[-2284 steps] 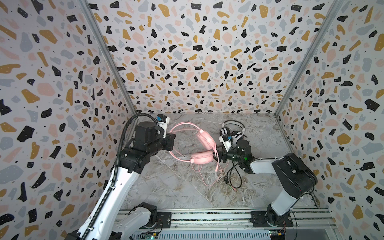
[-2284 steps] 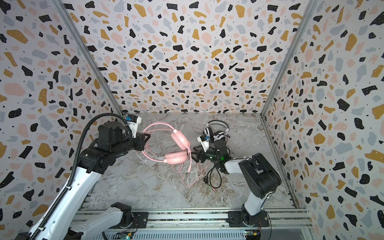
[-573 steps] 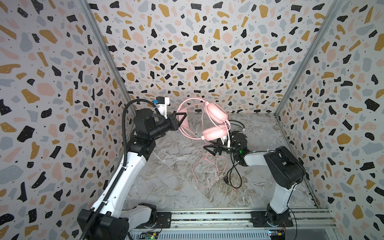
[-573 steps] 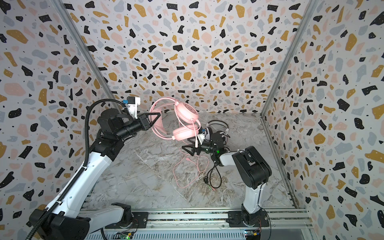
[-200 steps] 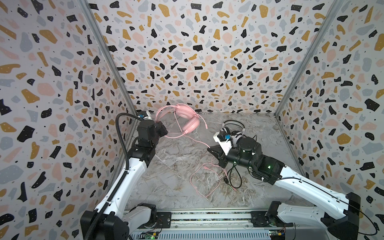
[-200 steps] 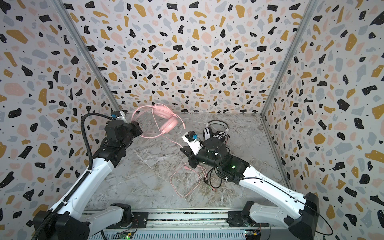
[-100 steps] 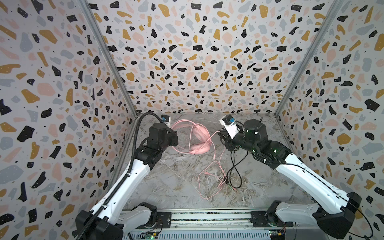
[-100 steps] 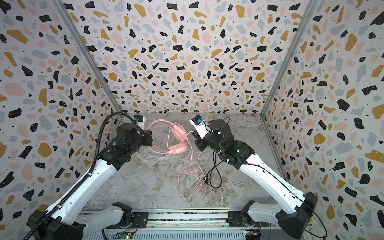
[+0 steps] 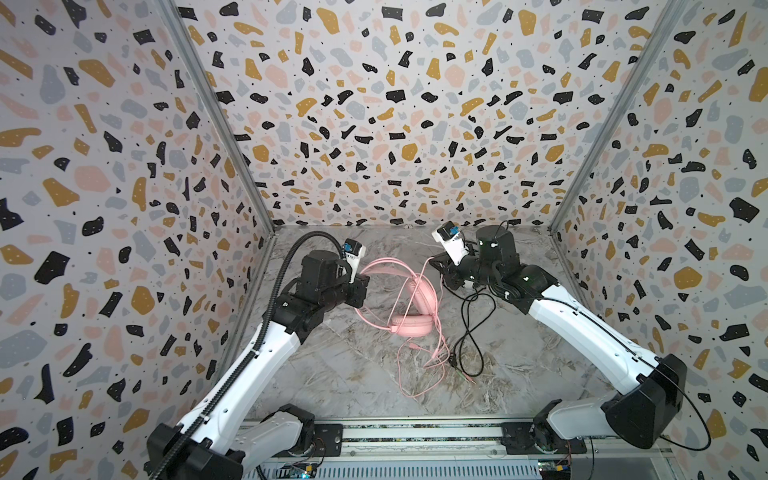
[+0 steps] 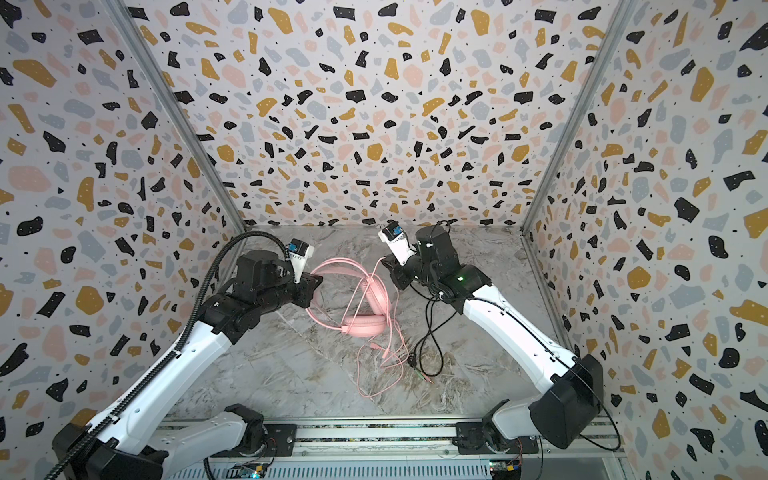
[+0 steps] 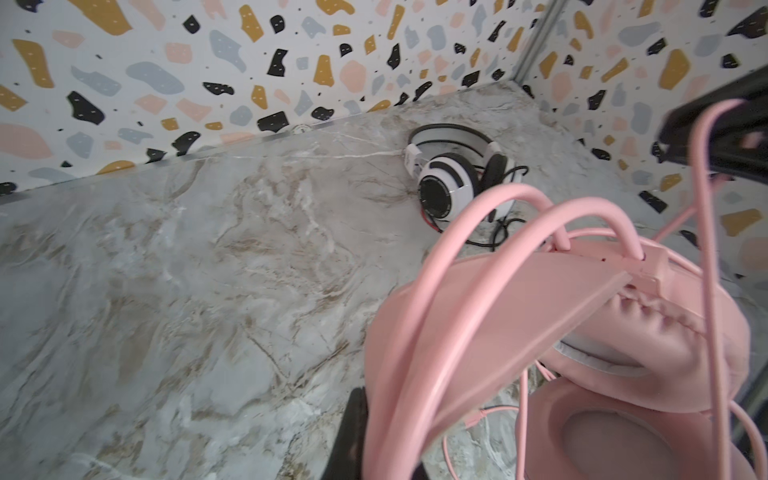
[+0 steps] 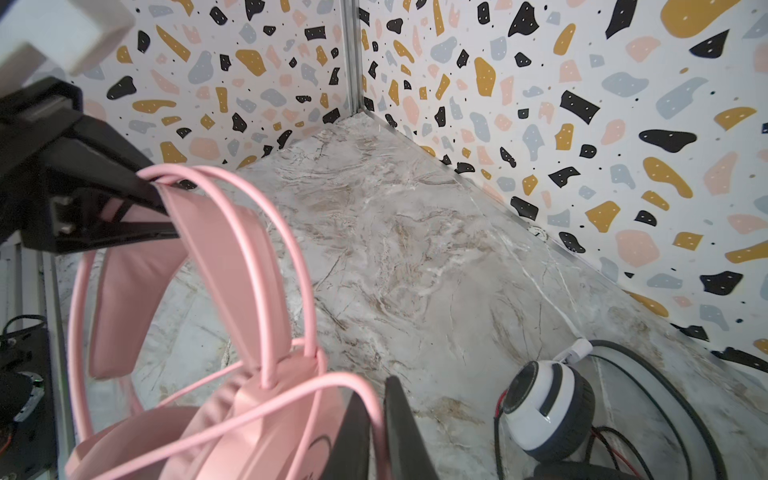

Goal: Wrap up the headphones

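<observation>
The white headset (image 11: 446, 183), plain in the left wrist view, is mostly hidden under the right arm in both top views. Only its black cord (image 9: 469, 328) shows on the counter (image 9: 324, 374). Lettering ringing its cup is too small to read. The left claw (image 10: 316, 281) is clenched on the band of the pink headset (image 9: 411, 326), whose cups hang above mid-counter. The right claw (image 12: 374, 392), cut off by the frame edge, pinches the pink cable (image 11: 703, 208).

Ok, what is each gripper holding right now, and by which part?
The left gripper is clamped on the pink headphones by the headband. The right gripper pinches their pink cable, which passes between its jaws.
</observation>
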Action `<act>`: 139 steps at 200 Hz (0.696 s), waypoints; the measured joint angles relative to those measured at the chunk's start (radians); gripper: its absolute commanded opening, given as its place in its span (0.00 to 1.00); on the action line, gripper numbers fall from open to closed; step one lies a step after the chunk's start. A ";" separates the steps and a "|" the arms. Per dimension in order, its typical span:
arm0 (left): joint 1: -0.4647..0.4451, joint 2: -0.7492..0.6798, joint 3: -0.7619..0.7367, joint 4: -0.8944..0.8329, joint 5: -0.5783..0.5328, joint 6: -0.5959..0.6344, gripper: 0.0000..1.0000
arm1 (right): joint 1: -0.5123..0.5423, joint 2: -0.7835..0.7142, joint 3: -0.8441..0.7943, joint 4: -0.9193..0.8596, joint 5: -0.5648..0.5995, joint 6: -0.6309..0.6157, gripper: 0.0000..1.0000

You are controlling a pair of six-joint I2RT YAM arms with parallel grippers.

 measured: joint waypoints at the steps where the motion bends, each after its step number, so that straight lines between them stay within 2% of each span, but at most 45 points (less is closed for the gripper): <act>1: 0.000 -0.003 -0.001 0.000 0.005 0.000 0.00 | -0.001 0.001 0.000 0.002 -0.001 0.000 0.13; 72: -0.001 -0.028 -0.013 0.005 0.248 -0.041 0.00 | -0.058 0.000 -0.113 0.178 -0.158 0.056 0.20; 94: -0.001 -0.041 -0.013 0.039 0.282 -0.082 0.00 | -0.079 -0.023 -0.193 0.246 -0.207 0.087 0.29; 122: -0.001 -0.056 -0.009 0.079 0.321 -0.128 0.00 | -0.105 -0.058 -0.301 0.340 -0.285 0.139 0.48; 139: -0.001 -0.050 0.014 0.079 0.332 -0.146 0.00 | -0.114 -0.067 -0.349 0.404 -0.337 0.171 0.55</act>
